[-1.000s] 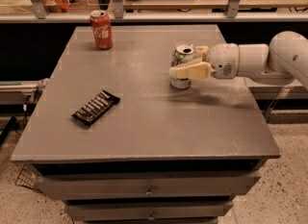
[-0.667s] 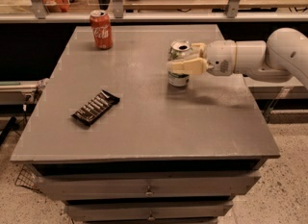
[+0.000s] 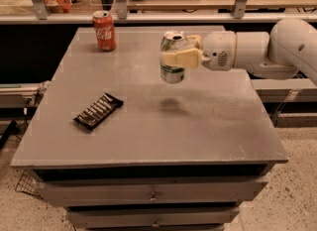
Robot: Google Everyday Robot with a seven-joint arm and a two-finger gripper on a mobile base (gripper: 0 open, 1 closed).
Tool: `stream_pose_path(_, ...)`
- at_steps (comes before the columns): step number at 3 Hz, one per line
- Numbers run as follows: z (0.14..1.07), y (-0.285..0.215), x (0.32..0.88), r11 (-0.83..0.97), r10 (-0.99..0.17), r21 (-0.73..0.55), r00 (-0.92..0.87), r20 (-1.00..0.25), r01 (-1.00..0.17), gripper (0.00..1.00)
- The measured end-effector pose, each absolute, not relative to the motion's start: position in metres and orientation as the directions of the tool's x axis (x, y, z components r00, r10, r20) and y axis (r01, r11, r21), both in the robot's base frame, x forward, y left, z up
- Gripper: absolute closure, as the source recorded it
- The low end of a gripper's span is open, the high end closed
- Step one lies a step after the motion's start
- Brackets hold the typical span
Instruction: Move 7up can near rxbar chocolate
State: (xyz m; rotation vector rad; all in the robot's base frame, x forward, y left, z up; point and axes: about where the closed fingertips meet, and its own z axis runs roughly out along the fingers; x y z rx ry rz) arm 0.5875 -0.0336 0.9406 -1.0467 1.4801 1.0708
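My gripper comes in from the right and is shut on the 7up can, a silver and green can with a silver top. I hold the can upright in the air above the table's middle; its shadow lies on the tabletop below it. The rxbar chocolate, a flat dark bar with white lettering, lies at the left front of the table, well to the left of and below the can.
A red cola can stands at the table's far left corner. The grey table has drawers below. A shelf rail and posts run behind the table. My white arm stretches over the right edge.
My gripper has lifted the 7up can off the table and carried it left, towards the table's middle. The bar and the cola can have not moved.
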Motion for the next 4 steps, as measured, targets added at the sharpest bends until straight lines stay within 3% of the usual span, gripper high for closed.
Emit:
stream_pose_path(1, 0.943, -0.030, 0.585, 0.233, -0.088, 0.114, -0.138, -0.987, -0.966, 1.00)
stream_pose_path(3, 0.900, 0.051, 0.554, 0.094, 0.025, 0.121, -0.119, -0.993, -0.988, 1.00)
stream_pose_path(4, 0.891, 0.073, 0.554, 0.038, 0.034, 0.089, -0.088, -0.996, -0.995, 0.82)
